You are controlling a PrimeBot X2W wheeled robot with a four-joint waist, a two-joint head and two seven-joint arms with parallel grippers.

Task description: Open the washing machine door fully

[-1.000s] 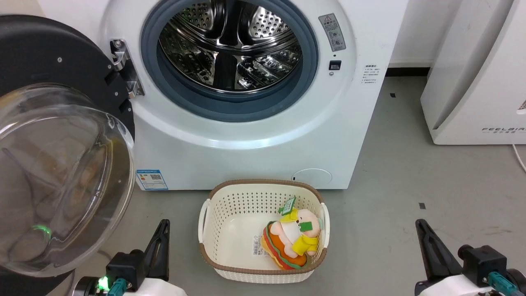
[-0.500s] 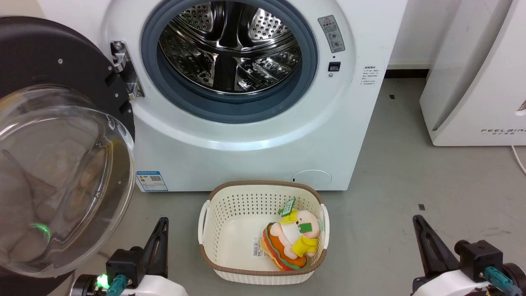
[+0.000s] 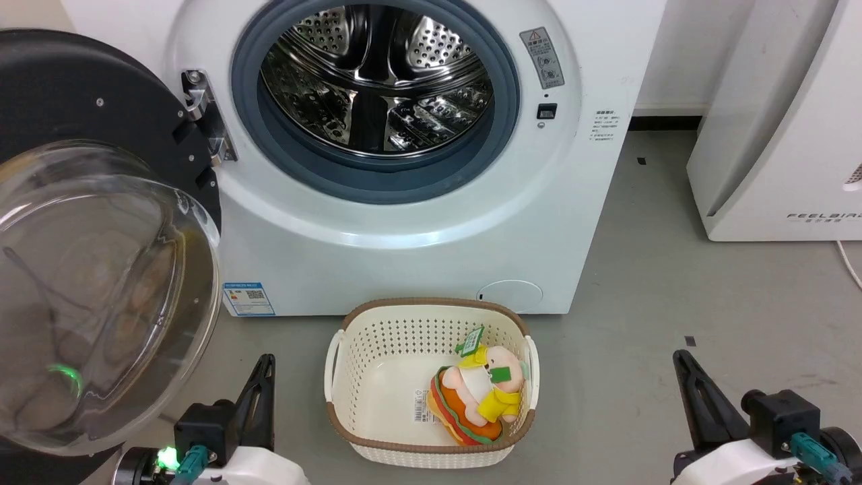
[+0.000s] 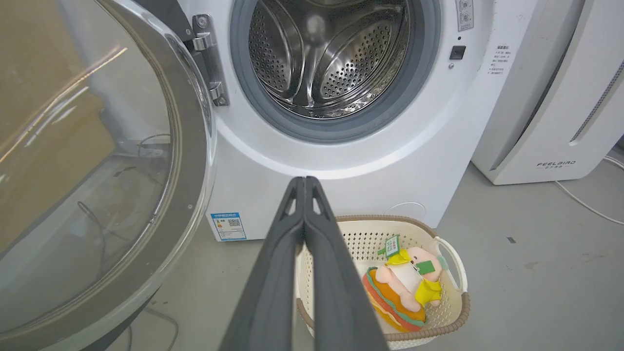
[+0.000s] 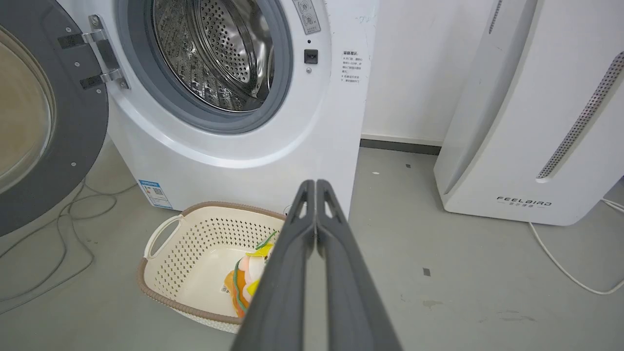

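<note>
The washing machine door [image 3: 81, 108] is swung wide to the left on its hinge [image 3: 202, 111], its black disc facing me and its clear glass bowl [image 3: 101, 289] bulging out. The same door [image 4: 97, 161] takes up the left of the left wrist view, and its dark rim [image 5: 63, 126] edges the right wrist view. The steel drum [image 3: 377, 74] lies exposed inside the grey rubber ring. My left gripper [image 3: 264, 367] is low at the lower left, shut and empty, beside the bowl and apart from it. My right gripper [image 3: 680, 360] is shut and empty at the lower right.
A cream basket [image 3: 350, 377] with a plush burger toy [image 3: 475, 397] stands on the floor before the white machine [image 3: 404, 263], between my grippers. A white appliance [image 3: 774, 135] stands at the right. Cables [image 5: 58, 229] lie on the floor under the door.
The whole picture has slid slightly down and left, so the camera has moved. Both grippers sit a little higher; the door stays as wide open as before.
</note>
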